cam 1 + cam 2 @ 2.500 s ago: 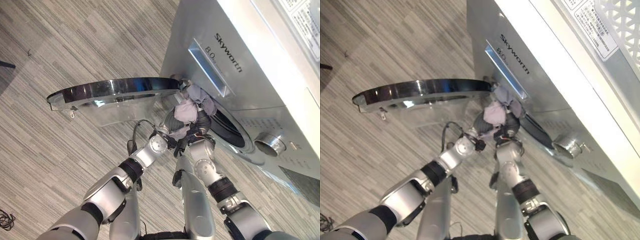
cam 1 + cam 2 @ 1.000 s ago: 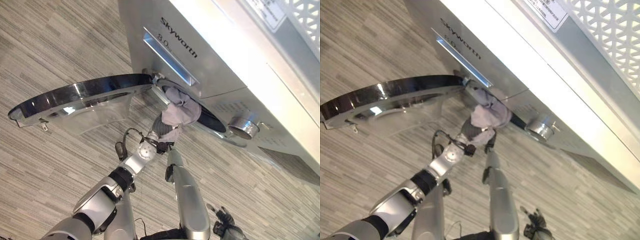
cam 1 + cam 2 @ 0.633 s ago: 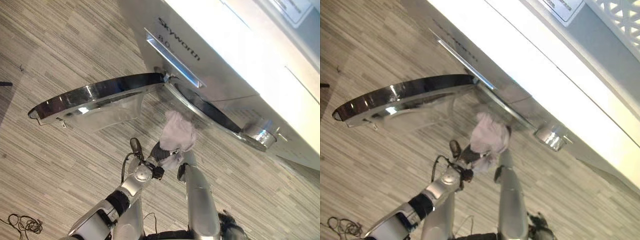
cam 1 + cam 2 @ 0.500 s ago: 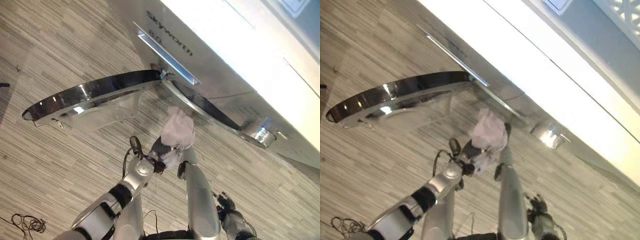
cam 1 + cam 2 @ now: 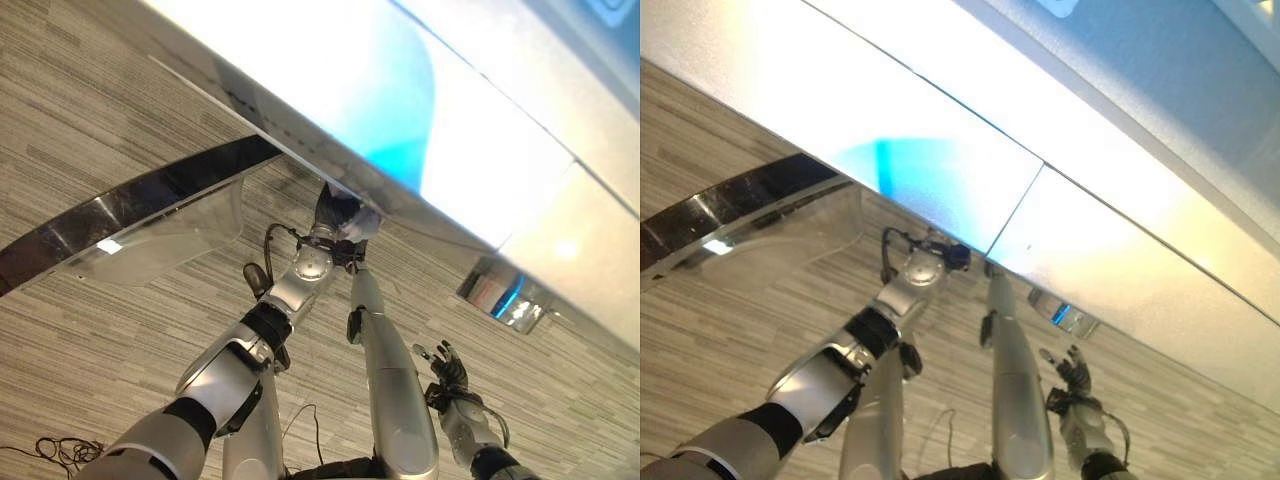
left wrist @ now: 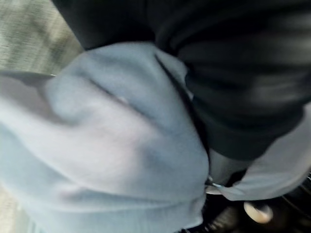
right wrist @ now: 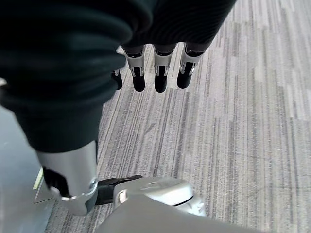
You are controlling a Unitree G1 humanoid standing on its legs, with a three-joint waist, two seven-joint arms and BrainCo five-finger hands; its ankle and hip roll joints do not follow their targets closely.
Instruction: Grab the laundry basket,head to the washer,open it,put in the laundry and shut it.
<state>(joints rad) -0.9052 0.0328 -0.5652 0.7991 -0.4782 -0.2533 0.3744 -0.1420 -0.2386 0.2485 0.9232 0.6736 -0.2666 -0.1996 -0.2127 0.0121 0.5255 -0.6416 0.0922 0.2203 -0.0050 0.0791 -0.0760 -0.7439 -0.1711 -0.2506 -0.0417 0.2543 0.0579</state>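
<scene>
Grey striped floor runs beneath the washer [image 5: 560, 250], its door [image 5: 130, 215] swung wide. Since a second ago the left robot hand [image 5: 335, 212] has carried the pale laundry [image 6: 112, 145] to the drum mouth, clutching it; right robot hand [image 5: 445, 368] hangs low, fingers relaxed.

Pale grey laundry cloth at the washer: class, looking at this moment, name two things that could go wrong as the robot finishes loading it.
1. The pale grey laundry cloth bunches against the left robot hand under the silver washer's front edge; part may hang out and get caught when closing.
2. The round chrome-rimmed glass washer door stands wide open beside the left arm, which might knock it when pulling back.

The right robot hand hangs open, low over the grey striped floor.
</scene>
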